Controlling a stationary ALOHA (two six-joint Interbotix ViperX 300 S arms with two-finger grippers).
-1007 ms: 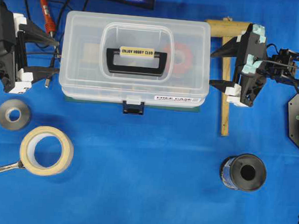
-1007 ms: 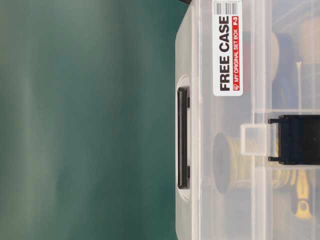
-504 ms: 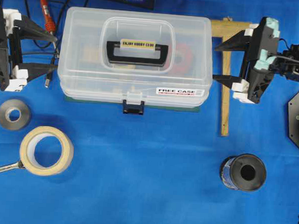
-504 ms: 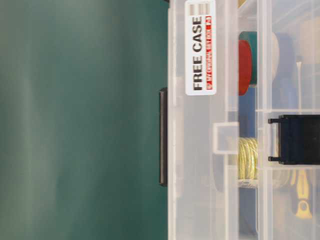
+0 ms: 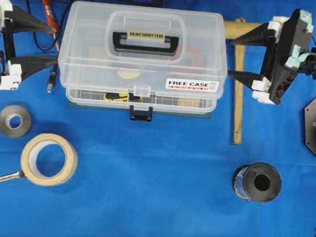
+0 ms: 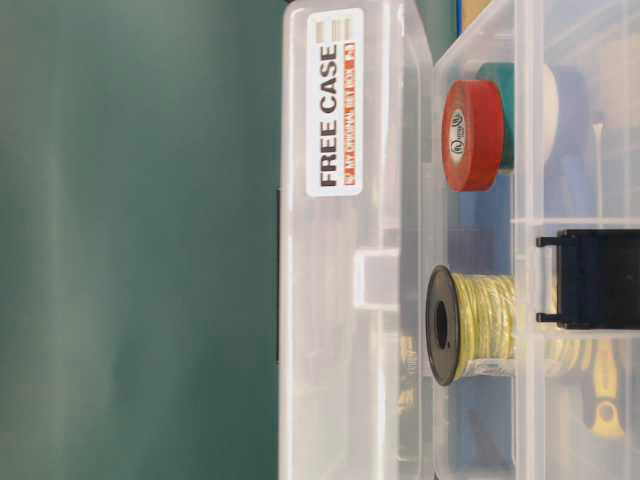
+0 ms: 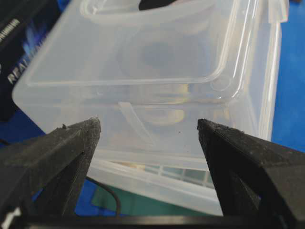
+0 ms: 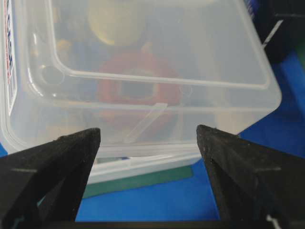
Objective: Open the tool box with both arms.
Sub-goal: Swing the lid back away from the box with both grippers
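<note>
The tool box [image 5: 143, 58] is a clear plastic case with a black handle [image 5: 145, 42] and a dark front latch [image 5: 140, 115]. Its lid is tilted up at the front, leaving a gap above the base. In the table-level view the lid [image 6: 335, 100] stands apart from the base, exposing a red tape roll [image 6: 472, 135] and a wire spool [image 6: 470, 325]. My left gripper [image 5: 58, 45] is open, its tips against the lid's left end [image 7: 157, 62]. My right gripper [image 5: 230, 58] is open, its tips at the lid's right end [image 8: 143, 62]. Nothing sits between either pair of fingers.
A soldering iron [image 5: 48, 12] and cable lie behind the left gripper. A grey roll [image 5: 14, 121], masking tape [image 5: 48, 159] and wrench [image 5: 1, 180] lie front left. A wooden square [image 5: 239, 75] lies under the right gripper, with a black spool [image 5: 257, 182] front right.
The lid has risen at its front, widening the gap and uncovering the contents. Both grippers have moved toward the back of the table with it, still open.
</note>
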